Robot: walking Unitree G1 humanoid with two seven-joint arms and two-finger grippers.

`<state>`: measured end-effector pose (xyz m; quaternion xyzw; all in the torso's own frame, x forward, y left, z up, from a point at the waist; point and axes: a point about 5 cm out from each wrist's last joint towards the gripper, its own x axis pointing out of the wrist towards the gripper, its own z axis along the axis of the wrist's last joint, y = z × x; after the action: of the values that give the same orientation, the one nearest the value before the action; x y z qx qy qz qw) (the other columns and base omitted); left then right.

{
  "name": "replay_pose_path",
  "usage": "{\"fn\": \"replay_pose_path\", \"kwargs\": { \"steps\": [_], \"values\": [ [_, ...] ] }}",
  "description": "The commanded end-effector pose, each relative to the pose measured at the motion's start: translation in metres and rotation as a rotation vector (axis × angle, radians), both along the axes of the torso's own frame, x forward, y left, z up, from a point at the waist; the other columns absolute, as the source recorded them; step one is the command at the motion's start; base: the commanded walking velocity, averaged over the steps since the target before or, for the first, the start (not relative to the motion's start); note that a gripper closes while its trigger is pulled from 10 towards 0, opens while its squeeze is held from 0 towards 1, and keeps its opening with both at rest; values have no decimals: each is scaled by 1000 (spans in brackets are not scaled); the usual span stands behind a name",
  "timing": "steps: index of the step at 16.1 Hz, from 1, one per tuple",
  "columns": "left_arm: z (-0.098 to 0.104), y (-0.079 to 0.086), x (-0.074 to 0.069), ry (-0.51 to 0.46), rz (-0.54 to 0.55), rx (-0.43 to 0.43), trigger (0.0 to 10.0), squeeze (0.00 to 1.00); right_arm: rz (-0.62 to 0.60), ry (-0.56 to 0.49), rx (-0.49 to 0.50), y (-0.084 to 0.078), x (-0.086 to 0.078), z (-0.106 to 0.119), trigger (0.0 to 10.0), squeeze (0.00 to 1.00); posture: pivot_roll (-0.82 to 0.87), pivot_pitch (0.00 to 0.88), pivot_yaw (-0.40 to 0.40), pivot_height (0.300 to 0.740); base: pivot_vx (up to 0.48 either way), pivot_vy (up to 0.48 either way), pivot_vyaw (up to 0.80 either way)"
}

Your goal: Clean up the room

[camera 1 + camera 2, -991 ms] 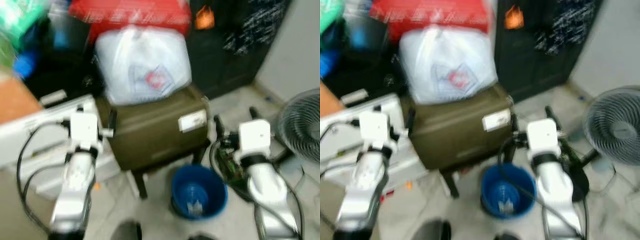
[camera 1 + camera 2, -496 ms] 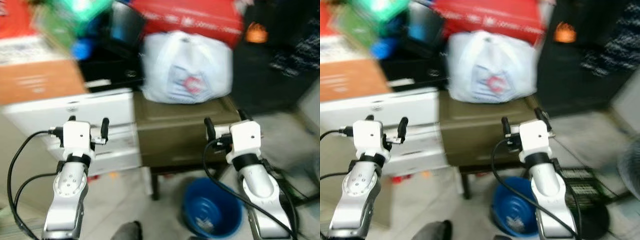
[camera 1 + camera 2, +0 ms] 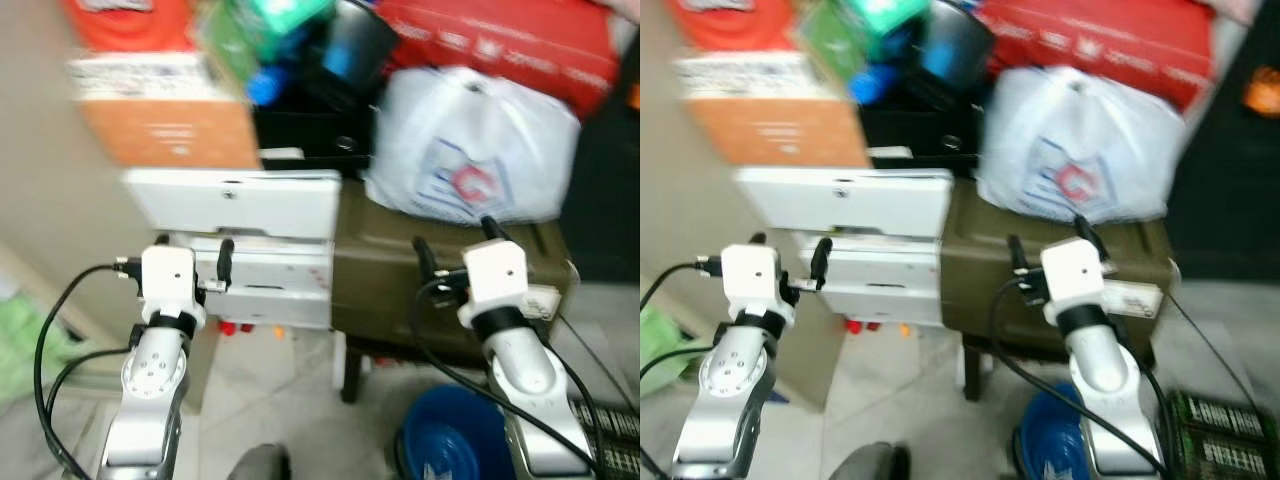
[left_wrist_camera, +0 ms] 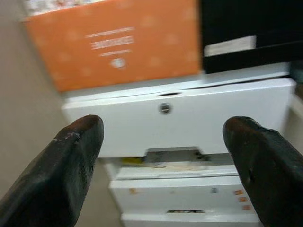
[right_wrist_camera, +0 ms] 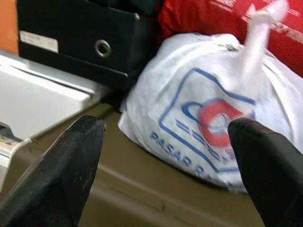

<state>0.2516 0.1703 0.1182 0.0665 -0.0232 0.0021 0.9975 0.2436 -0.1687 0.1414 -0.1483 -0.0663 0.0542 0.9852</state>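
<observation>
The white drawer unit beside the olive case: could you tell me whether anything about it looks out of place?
Yes. I cannot tell whether the top drawer of the white drawer unit is shut or open, but small red and orange bits lie on the floor under the unit.

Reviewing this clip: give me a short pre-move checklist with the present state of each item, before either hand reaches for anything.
1. Left hand open and empty: ok.
2. Right hand open and empty: ok.
3. White plastic bag resting on the olive case, tied at top: ok.
4. White drawer unit drawers shut: cannot tell, blurred.
5. Head views sharp enough to aim: not ok, blurred.
6. Blue bucket close beside the right arm: not ok.
</observation>
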Motion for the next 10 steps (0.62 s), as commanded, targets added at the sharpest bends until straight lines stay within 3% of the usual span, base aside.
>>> {"fn": "replay_pose_path", "kwargs": {
  "steps": [1,10],
  "values": [
    [3,5,1,-9,17,15,10000,0,22,2,13,5,2,0,10000,0,-56,58,4,740,0,0,800],
    [2,4,2,-10,19,22,10000,0,27,5,30,5,5,0,10000,0,-54,55,-2,740,0,0,800]
  ]
}}
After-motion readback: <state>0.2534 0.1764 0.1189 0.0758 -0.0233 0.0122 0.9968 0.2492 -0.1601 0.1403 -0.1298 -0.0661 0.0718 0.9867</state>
